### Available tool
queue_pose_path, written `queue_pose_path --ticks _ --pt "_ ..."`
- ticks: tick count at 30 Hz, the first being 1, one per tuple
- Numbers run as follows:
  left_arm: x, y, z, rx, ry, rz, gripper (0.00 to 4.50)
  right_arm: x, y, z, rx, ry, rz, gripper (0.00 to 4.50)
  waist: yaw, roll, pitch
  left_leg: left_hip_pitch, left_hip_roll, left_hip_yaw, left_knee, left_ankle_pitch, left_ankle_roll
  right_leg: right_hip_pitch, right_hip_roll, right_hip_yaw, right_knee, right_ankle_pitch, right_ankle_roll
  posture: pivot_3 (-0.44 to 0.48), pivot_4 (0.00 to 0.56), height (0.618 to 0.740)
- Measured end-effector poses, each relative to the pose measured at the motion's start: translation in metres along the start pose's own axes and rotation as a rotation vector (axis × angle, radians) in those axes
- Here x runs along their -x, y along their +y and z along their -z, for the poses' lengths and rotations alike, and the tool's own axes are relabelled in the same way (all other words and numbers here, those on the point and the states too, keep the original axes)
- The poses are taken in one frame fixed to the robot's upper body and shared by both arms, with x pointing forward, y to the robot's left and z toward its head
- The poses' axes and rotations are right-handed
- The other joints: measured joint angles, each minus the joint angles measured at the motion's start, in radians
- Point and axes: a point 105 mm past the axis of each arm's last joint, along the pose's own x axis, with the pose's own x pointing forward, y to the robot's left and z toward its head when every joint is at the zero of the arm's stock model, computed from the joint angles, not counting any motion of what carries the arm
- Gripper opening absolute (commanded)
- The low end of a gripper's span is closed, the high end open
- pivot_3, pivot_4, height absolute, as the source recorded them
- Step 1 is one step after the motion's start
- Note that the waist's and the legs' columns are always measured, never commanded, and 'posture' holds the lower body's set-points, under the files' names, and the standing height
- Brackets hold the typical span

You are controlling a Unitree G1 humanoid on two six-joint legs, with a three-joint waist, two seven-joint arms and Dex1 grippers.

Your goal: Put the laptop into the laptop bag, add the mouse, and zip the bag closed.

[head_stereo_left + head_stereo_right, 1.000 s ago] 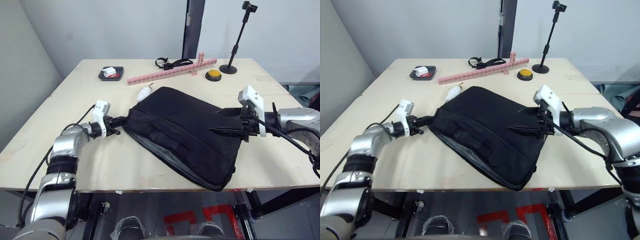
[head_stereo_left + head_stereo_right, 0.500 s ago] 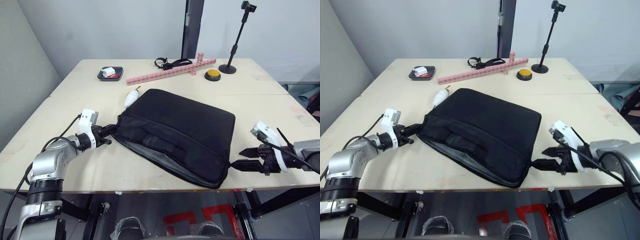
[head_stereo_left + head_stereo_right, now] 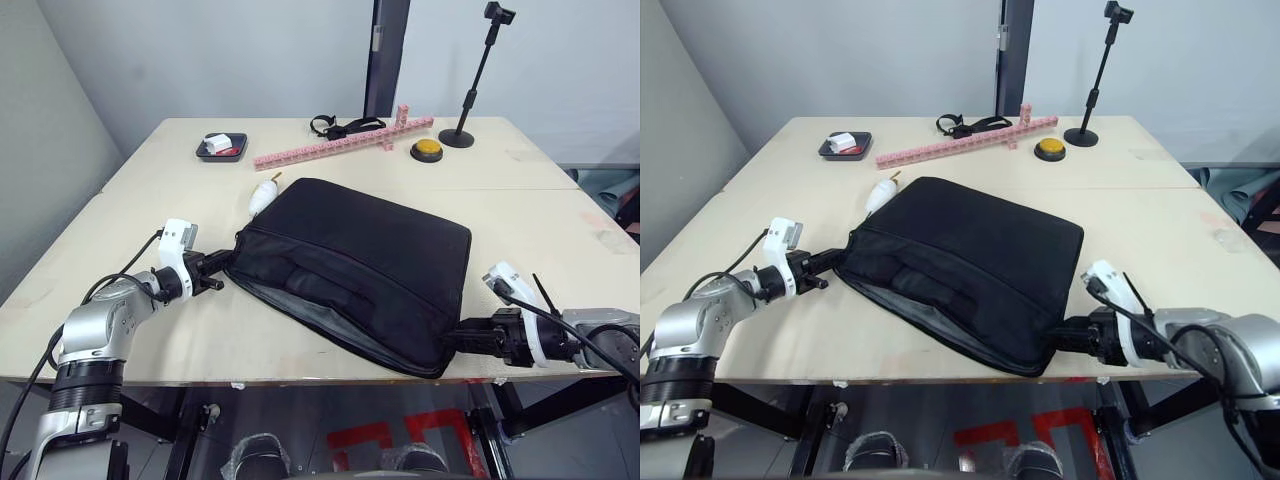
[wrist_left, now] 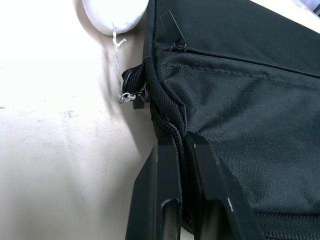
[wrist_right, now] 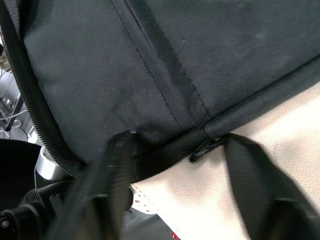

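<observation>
I find bare wooden table right of the flat black fabric laptop bag; a white oval lump crowds its far-left corner.

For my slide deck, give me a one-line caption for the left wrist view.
Left gripper pinching the zippered corner of the black laptop bag, a white oval lump lying just beyond it.

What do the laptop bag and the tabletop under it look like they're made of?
The laptop bag looks like matte black woven fabric, probably nylon or polyester: the left wrist view shows a coarse weave, stitched seams and zipper teeth. The table looks like pale unfinished plywood, with faint grain and scuffs.
</observation>
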Motion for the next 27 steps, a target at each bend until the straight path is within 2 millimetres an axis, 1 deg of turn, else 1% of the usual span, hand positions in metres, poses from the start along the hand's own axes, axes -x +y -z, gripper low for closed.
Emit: queue_pose_path --ticks 1,4,5,10,13,17,21,27 --pt "0.001 0.000 0.000 -0.004 0.003 0.000 0.00 0.001 -0.001 -0.001 -0.001 -0.008 0.004 1.28 0.000 0.000 0.000 0.000 0.000 0.000 0.000 0.000 0.000 0.000 0.000 0.000 0.000 0.000 0.000 0.000 0.150 0.740" --pt "0.001 -0.001 0.000 -0.013 0.010 0.003 0.00 0.003 -0.001 -0.003 -0.002 -0.018 0.009 0.22 0.000 0.000 0.000 0.000 0.000 0.000 0.000 0.000 0.000 0.000 0.000 0.000 0.000 0.000 0.000 0.000 0.150 0.740" --pt "0.001 -0.001 0.000 -0.012 0.011 0.003 0.00 0.003 -0.002 -0.003 -0.003 -0.022 0.012 0.04 0.000 0.000 0.000 0.000 0.000 0.000 0.000 0.000 0.000 0.000 0.000 0.000 0.000 0.000 0.000 0.000 0.150 0.740" --pt "0.004 -0.002 0.002 -0.014 0.019 0.006 0.00 0.005 -0.003 -0.004 0.001 -0.034 0.017 0.04 0.000 0.000 0.000 0.000 0.000 0.000 0.000 0.000 0.000 0.000 0.000 0.000 0.000 0.000 0.000 0.000 0.150 0.740" --pt "0.007 -0.004 0.004 -0.016 0.028 0.012 0.00 0.006 -0.007 -0.007 0.002 -0.045 0.025 0.04 -0.001 0.000 0.000 0.000 0.000 0.000 0.000 0.000 0.000 0.000 0.000 0.000 0.000 0.000 0.000 0.000 0.150 0.740" --pt "0.019 -0.015 0.013 -0.006 0.048 0.040 0.00 0.008 -0.022 -0.024 0.039 -0.074 0.077 0.04 -0.009 0.000 0.000 -0.001 0.000 0.001 0.000 0.000 0.000 0.000 0.000 0.001 0.001 0.000 0.000 0.000 0.150 0.740" --pt "0.032 -0.025 0.021 0.002 0.048 0.034 0.00 0.003 -0.033 -0.036 0.059 -0.086 0.094 0.04 -0.010 0.000 0.000 -0.001 0.000 0.001 0.000 0.000 0.000 -0.001 0.000 0.000 0.001 0.000 0.000 0.000 0.150 0.740" --pt "0.046 -0.033 0.030 0.046 0.017 -0.027 0.00 -0.008 -0.040 -0.050 0.089 -0.092 0.092 0.04 -0.011 0.000 0.000 -0.001 0.000 0.001 0.000 0.000 0.001 -0.001 0.000 0.001 0.001 0.000 0.000 0.000 0.150 0.740"
